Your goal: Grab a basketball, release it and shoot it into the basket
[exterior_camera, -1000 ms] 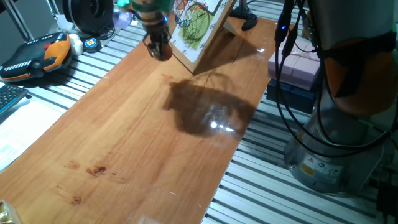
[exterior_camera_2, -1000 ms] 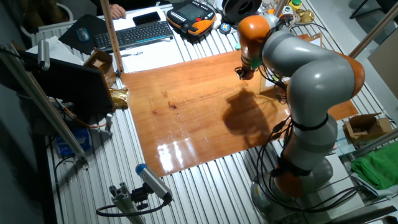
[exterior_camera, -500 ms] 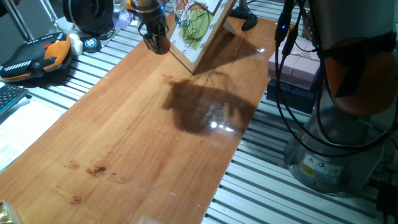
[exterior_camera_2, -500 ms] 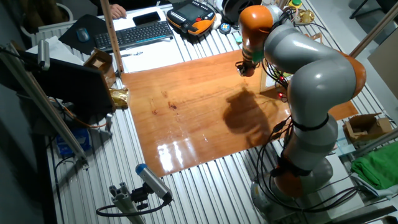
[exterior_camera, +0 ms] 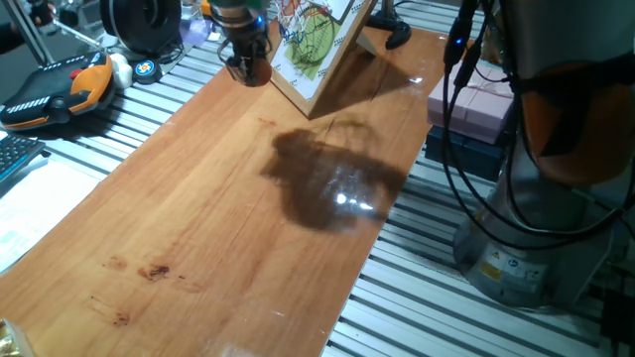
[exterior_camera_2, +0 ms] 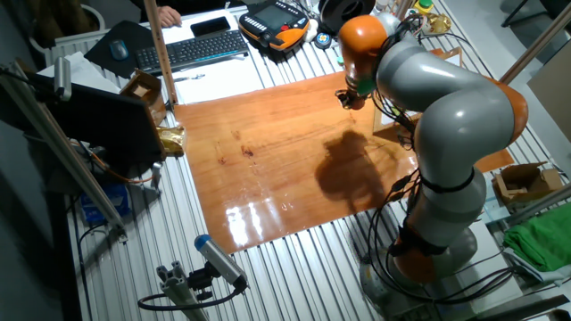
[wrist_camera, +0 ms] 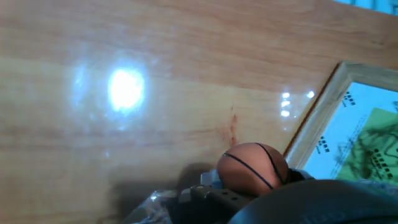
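Hand view: basketball (wrist_camera: pixel 252 165), orange with dark seams, is seen low and right of centre, held between the fingers of the gripper (wrist_camera: pixel 249 186), just beside the wood-framed board (wrist_camera: pixel 317 130). At the top of one fixed view, the gripper (exterior_camera: pixel 248 71) is positioned over the far end of the wooden table (exterior_camera: pixel 228 218), beside the basket (exterior_camera: pixel 316 12) mounted on the tilted board (exterior_camera: pixel 319 59). A black-and-orange device (exterior_camera: pixel 60 89) is located at upper left.

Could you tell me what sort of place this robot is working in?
Probably a robotics lab: a slatted aluminium workbench carries a black computer keyboard, an orange-and-black handheld control pendant, and a polished wooden board.
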Tool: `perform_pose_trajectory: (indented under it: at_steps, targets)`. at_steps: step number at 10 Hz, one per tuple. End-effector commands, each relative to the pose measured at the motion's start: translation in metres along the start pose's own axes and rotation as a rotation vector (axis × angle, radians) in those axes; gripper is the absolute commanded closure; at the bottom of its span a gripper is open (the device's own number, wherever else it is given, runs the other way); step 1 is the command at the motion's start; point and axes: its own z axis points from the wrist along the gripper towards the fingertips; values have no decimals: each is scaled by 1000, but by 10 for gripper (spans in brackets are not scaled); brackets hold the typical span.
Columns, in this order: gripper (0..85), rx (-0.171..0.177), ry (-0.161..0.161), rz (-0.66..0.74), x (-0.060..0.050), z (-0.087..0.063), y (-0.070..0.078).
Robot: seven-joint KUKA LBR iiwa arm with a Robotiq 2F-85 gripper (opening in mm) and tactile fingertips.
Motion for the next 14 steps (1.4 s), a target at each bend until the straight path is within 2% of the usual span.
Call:
perform_pose_trajectory:
  at_steps: [1, 2, 4, 5, 9, 12, 14]
  targets:
    - [843, 42, -7, 15, 0, 0, 0]
    - [843, 60, -3, 23, 0, 0, 0]
    - [843, 75, 33, 10, 0, 0, 0]
    - [843, 57, 42, 0, 0, -9, -11]
    - [843, -20, 49, -54, -12, -52, -77]
    - [843, -89, 56, -74, -15, -71, -113]
    - [843, -116, 55, -113, -15, -74, -133]
